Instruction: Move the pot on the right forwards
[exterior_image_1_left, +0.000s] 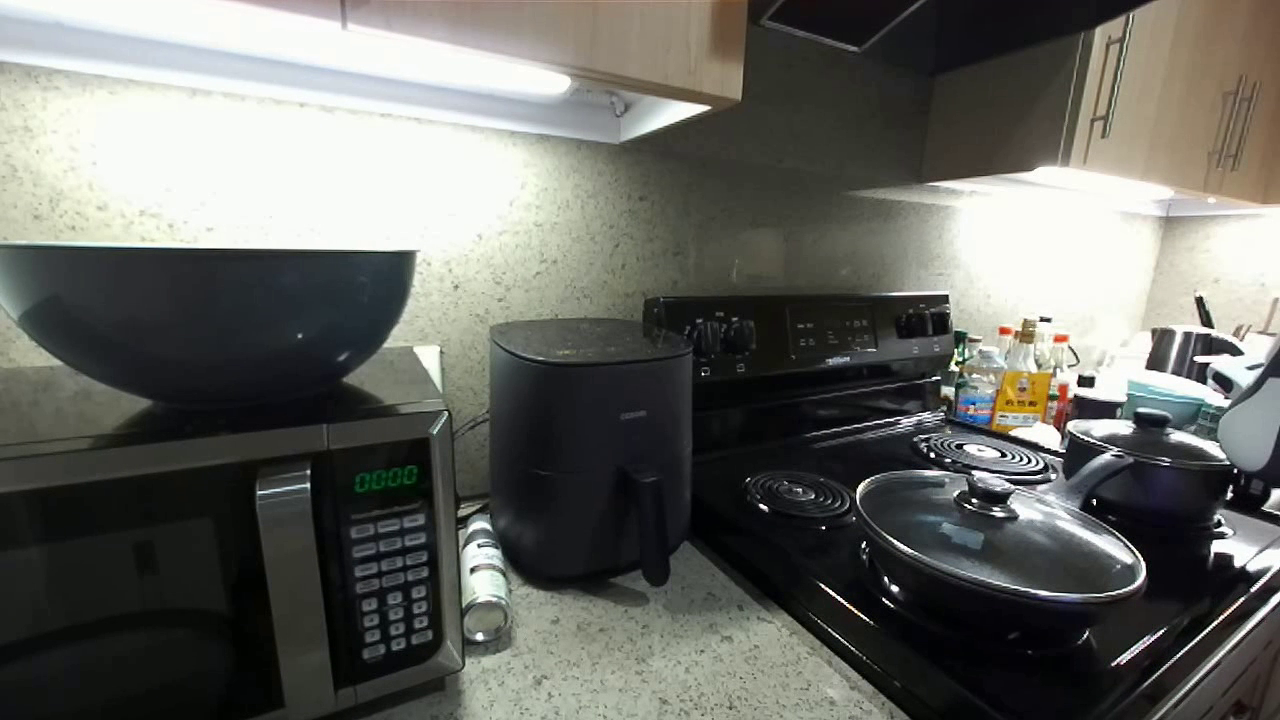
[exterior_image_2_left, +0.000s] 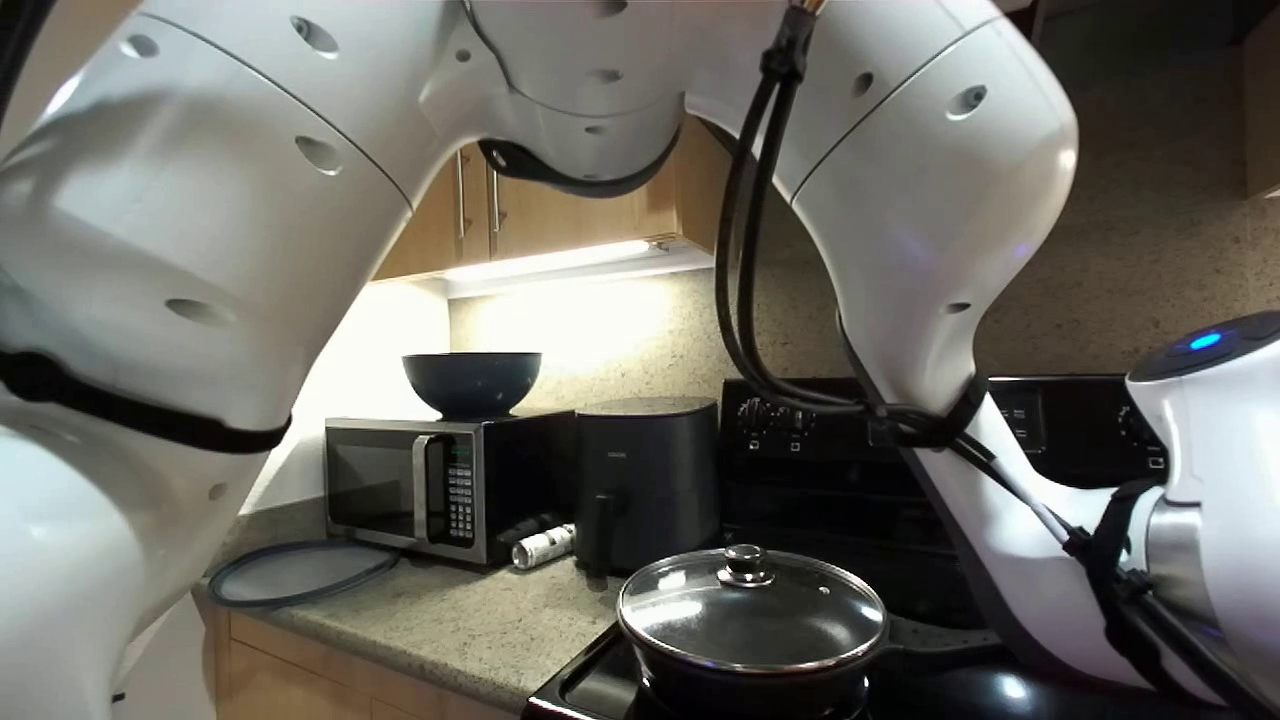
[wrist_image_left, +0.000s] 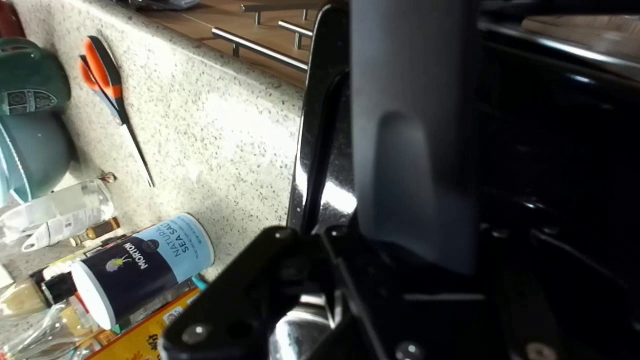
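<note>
The pot (exterior_image_1_left: 1150, 480) is deep and dark with a glass lid and black knob. It sits on the front right burner in an exterior view. Its dark handle (wrist_image_left: 400, 150) shows blurred and close in the wrist view. My gripper (wrist_image_left: 415, 245) is at this handle; its left finger lies just beside the handle's left edge. The right finger is lost in the dark, so I cannot tell whether it grips. The wide pan (exterior_image_1_left: 1000, 560) with a glass lid stands left of the pot and also shows in the other exterior view (exterior_image_2_left: 760, 620). The pot is hidden there.
The stove (exterior_image_1_left: 820, 560) has two bare coil burners behind the pans. The wide pan's handle (exterior_image_1_left: 1092, 480) reaches towards the pot. Bottles (exterior_image_1_left: 1020, 385), a salt can (wrist_image_left: 145, 270) and scissors (wrist_image_left: 107, 85) are on the counter beside the stove. An air fryer (exterior_image_1_left: 590, 440) stands on the opposite side.
</note>
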